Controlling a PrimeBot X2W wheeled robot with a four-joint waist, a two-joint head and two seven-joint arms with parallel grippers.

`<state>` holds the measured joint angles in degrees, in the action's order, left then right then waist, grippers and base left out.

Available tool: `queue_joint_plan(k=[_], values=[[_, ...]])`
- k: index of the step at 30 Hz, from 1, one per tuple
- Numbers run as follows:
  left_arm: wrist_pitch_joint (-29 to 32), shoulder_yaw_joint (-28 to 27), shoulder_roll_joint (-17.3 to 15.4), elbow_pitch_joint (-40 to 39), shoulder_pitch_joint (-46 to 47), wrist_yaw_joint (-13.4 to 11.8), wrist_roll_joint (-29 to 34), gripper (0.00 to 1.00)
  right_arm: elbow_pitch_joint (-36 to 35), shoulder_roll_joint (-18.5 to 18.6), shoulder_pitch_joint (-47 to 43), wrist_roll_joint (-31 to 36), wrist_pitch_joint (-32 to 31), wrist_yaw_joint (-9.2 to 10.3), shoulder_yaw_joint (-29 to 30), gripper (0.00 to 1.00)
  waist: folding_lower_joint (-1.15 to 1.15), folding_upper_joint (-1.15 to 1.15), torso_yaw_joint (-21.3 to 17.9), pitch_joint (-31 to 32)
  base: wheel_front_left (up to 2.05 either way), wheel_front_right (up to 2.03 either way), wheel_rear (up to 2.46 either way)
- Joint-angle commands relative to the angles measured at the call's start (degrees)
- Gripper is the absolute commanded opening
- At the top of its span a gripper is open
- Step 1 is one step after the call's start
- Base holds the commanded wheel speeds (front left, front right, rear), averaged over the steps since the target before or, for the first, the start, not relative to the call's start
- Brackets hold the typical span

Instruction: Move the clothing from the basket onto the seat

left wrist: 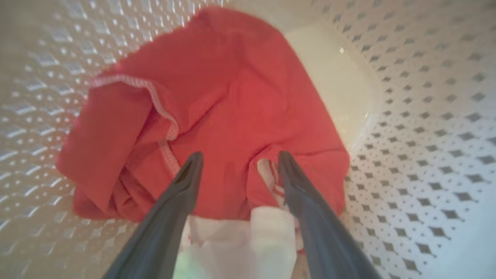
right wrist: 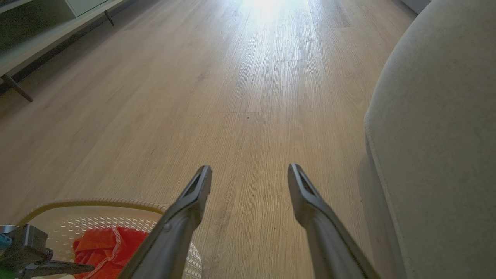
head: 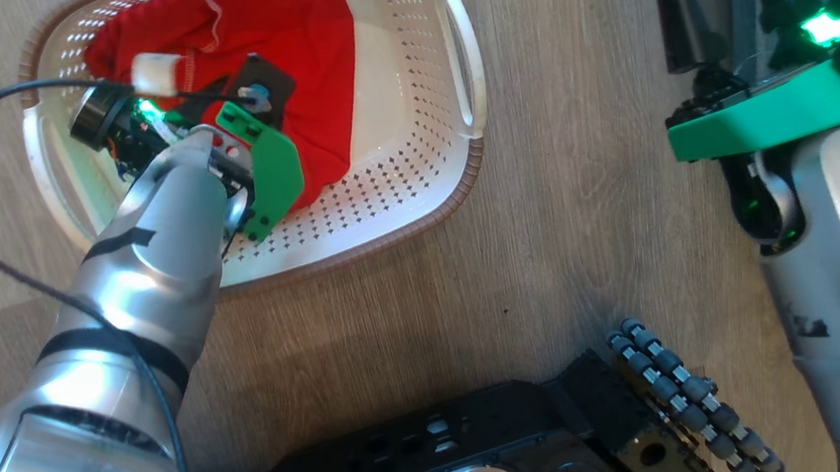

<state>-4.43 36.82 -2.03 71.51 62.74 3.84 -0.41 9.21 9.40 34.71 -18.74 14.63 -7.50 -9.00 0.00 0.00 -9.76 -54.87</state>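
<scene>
The clothing [left wrist: 232, 104], red with white trim, is contained in the basket [head: 415, 182] on the wooden floor [right wrist: 248, 77]. The left gripper [left wrist: 240, 155] is positioned inside the basket over the fabric, jaws spread; contact cannot be confirmed, the view being blurred. The right gripper [right wrist: 250, 168] is held above the floor beside the seat [right wrist: 438, 135], jaws spread, empty.

Floor [head: 576, 175]: pale wood-grain planks. Standing on it: basket [head: 401, 199], cream, perforated, brown woven rim; seat [right wrist: 438, 135], grey upholstered, apart from basket; low cabinet [right wrist: 38, 38] on dark legs.
</scene>
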Motion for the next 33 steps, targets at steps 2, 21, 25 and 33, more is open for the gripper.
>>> queue_joint_plan(k=[2,21,25,33], values=[[5.35,1.15,-0.88,1.05,-0.20,-0.77,1.70,1.00,-1.51,-0.44,-1.86,-0.25,0.37,0.01,-1.20,1.00,0.00,0.00,-0.02,-0.37,0.00,0.00,0.00],[22.57,7.69,-3.13,2.39,-1.28,-6.49,6.27,1.00,-1.43,-1.13,-1.24,-0.68,0.37,0.01,-3.06,1.00,0.00,0.00,-0.52,-2.62,0.00,0.00,0.00],[23.99,7.54,-2.08,2.41,-1.38,-7.39,5.23,0.00,-1.39,-0.98,-0.95,-0.87,0.37,0.01,-3.19,1.00,0.00,0.00,-0.36,-2.93,0.00,0.00,0.00],[19.11,6.66,-1.03,1.07,-2.57,-7.22,1.74,0.00,-0.70,-0.53,-0.44,-0.95,0.37,0.01,-2.93,1.00,0.00,0.00,0.83,0.22,0.00,0.00,0.00]])
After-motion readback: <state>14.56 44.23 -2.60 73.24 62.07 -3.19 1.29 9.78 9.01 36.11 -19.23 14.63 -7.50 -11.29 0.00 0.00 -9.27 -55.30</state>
